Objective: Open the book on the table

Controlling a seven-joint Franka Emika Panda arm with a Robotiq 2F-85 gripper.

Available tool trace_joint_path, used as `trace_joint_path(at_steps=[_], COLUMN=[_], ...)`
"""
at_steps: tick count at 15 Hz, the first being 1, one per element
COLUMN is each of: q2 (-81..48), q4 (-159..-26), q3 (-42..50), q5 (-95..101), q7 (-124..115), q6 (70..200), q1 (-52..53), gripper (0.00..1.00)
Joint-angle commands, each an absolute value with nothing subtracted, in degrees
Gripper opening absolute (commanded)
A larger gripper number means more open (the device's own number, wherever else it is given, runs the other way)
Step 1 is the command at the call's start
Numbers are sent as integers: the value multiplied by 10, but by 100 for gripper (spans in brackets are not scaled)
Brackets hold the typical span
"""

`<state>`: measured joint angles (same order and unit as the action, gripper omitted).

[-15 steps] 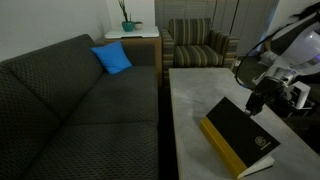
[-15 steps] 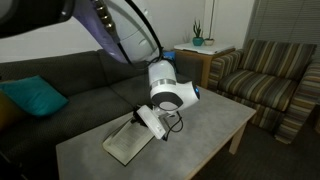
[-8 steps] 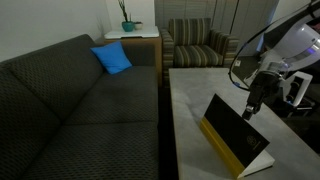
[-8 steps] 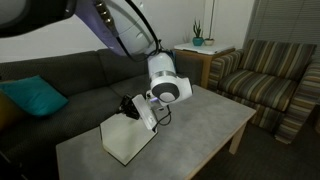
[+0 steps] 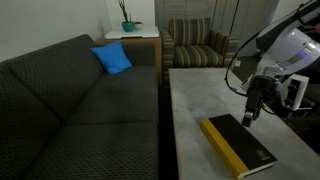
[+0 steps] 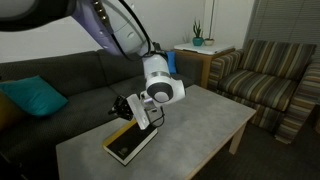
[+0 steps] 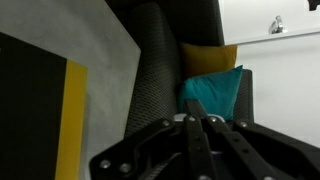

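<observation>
A large, thin black hardcover book with a yellow spine edge (image 5: 238,146) lay flat and closed toward the near end of the long grey concrete-look table (image 5: 195,95). The Robotiq gripper (image 5: 249,116) hung above the book's far edge. The wrist view showed its jaws (image 7: 196,120), drawn together on nothing, with the book's yellow strip at the left.

Couldn't read the jaw gap in the exterior views. Found the gripper (image 5: 248,116) too small in an exterior view, and dark, blurred and cropped by the bottom edge in the wrist view. Lost much of the book (image 7: 30,110), left of the jaws, past the wrist view's left and bottom edges. Couldn't see the book (image 6: 128,150) end below the jaws, blocked by the gripper. Lost the arm (image 5: 292,45) past the right edge.
</observation>
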<state>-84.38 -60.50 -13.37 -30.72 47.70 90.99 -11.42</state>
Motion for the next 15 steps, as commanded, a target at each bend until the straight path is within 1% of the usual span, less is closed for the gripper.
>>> trace_joint_path(at_steps=[1, 9, 12, 15], q2=[-844, -844, -844, -845], q4=[-596, -599, -607, -617], q3=[-92, -45, -25, -21], q5=[-272, -123, -79, -51], q7=[448, 392, 339, 287], q6=[954, 1121, 1194, 1236], q1=[-80, -44, -42, -48], gripper=[0, 0, 0, 0])
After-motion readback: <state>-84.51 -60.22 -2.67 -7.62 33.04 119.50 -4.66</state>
